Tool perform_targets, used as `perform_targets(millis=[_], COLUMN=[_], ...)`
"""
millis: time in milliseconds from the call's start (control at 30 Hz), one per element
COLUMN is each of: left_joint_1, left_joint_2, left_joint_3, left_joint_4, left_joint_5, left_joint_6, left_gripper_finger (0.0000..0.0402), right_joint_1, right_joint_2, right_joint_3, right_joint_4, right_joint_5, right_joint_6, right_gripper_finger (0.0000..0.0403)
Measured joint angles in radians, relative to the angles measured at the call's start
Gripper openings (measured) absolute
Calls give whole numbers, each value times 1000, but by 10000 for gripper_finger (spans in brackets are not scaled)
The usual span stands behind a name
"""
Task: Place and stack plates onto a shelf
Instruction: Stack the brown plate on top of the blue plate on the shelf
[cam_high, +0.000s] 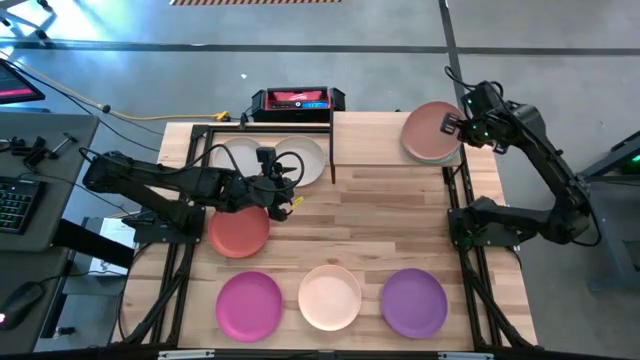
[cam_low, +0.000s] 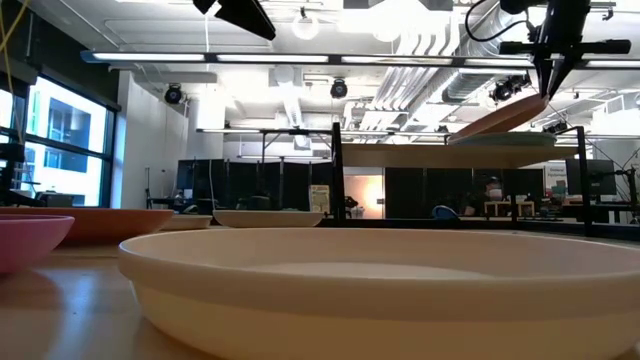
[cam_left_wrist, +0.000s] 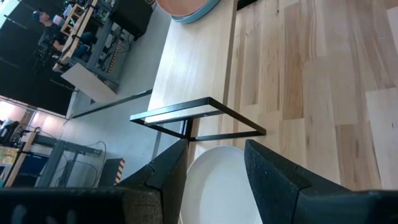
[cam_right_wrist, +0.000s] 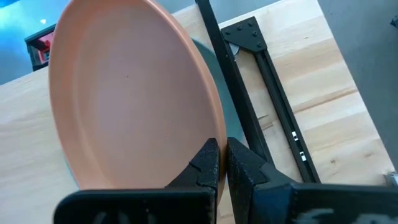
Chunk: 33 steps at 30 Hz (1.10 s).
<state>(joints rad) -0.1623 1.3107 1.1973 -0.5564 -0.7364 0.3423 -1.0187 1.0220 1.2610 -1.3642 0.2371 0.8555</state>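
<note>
My right gripper (cam_right_wrist: 222, 163) is shut on the dusty pink plate (cam_high: 428, 130) over the right end of the shelf (cam_high: 375, 142). A mint green plate (cam_right_wrist: 219, 87) lies on the shelf plank under the pink one. My left gripper (cam_left_wrist: 214, 149) hangs open above a pale plate (cam_left_wrist: 214, 186) and touches nothing. In the high view my left gripper (cam_high: 282, 192) is by the white plate (cam_high: 235, 158) and the cream plate (cam_high: 308, 160). These two lie inside the black frame (cam_high: 200, 140), left of the plank. The coral red plate (cam_high: 238, 232) rests flat on the table. My right gripper pinches the dusty pink plate's rim (cam_right_wrist: 208, 134) between its two fingers, on the side toward the table's right edge. The fingers slant down from above. The plate is tilted, held edge (cam_low: 538, 100) high and opposite edge (cam_low: 458, 138) low by the mint green plate; whether they touch I cannot tell.
Along the near edge lie the magenta plate (cam_high: 249, 305), the peach plate (cam_high: 330, 297) and the purple plate (cam_high: 413, 302). A black and red device (cam_high: 297, 100) sits beyond the table's far edge. Bare wood lies mid-table (cam_high: 380, 220).
</note>
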Motion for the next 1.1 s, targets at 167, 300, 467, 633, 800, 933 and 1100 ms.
perform_targets(millis=[167,300,467,633,800,933,1100], left_joint_1=[0,0,0,0,0,0,0], left_joint_2=[0,0,0,0,0,0,0], left_joint_3=[0,0,0,0,0,0,0], left_joint_4=[0,0,0,0,0,0,0], left_joint_5=[0,0,0,0,0,0,0], left_joint_6=[0,0,0,0,-1,-1,-1], left_gripper_finger=[149,149,149,149,149,149,149], right_joint_1=[0,0,-2,-2,-2,-2,-2], right_joint_2=[0,0,0,2,38,91,129], right_joint_3=[0,0,0,0,0,0,0], right_joint_4=[0,0,0,0,0,0,-6], right_joint_5=[-27,-28,-28,-32,-54,-82,-85], right_joint_6=[-13,-51,-53,-53,-59,-90,-85], right_gripper_finger=[0,0,0,0,11,41,78])
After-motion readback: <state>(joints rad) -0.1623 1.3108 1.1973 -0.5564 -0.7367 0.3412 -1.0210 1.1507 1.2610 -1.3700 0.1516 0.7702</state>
